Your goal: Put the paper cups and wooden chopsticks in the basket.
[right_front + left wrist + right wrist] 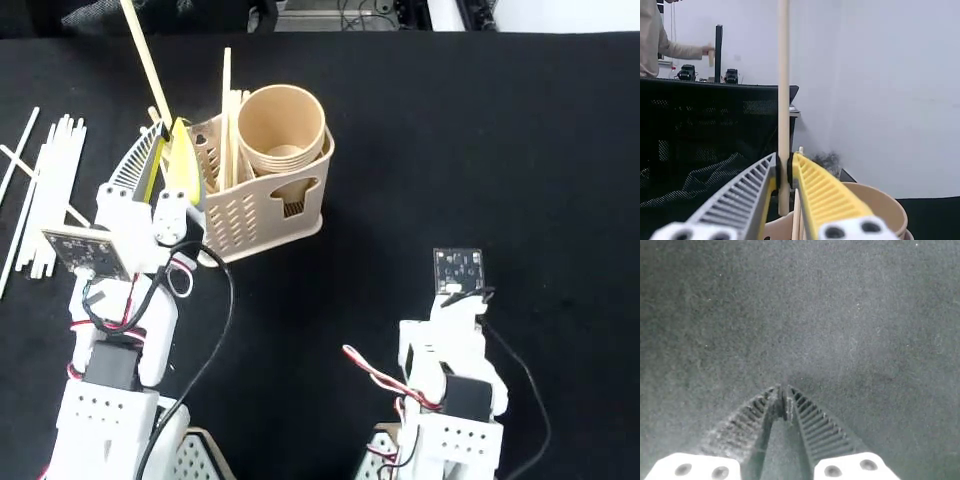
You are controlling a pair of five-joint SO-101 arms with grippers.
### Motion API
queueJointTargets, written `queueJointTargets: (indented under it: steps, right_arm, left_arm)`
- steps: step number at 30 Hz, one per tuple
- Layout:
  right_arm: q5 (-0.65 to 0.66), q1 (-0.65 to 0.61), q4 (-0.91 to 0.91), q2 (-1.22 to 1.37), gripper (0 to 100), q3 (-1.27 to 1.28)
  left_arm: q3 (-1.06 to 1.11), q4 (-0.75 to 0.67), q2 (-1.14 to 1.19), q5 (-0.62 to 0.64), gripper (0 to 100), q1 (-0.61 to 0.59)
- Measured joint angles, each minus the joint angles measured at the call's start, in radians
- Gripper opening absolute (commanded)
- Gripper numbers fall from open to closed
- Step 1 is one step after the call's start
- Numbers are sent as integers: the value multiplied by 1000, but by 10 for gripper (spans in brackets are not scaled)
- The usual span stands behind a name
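Note:
A beige slotted basket [255, 210] stands on the black table with stacked paper cups [285, 125] and a few upright wooden chopsticks [229, 110] in it. My left gripper [165, 135] is just beside the basket's left end, shut on one chopstick [146, 58] that points up and away. In the left wrist view that chopstick [783, 75] stands upright, pinched between the grey and yellow fingers of the left gripper [784, 172], with a cup rim [880, 202] below. My right gripper [784, 401] is shut with nothing in it, pointing down at bare black cloth.
Several loose chopsticks [48, 195] lie in a pile at the table's left edge. The right arm [455, 320] sits folded near the front, well right of the basket. Black cloth [480, 150] covers the right half of the table.

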Motion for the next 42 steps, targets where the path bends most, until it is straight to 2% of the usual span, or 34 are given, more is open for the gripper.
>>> queueJointTargets:
  steps: [14,21,29,34,42]
  right_arm:
    - [0,0,0,0,13,0]
    - [0,0,0,0,13,0]
    - [0,0,0,0,13,0]
    - [0,0,0,0,13,0]
    - [0,0,0,0,13,0]
  left_arm:
    - [18,0,0,0,28,0]
    - [-63,0,2,0,28,0]
    - [-140,0,2,-110,27,6]
    - [-140,0,0,-124,27,6]
    - [-32,0,0,-132,27,87]
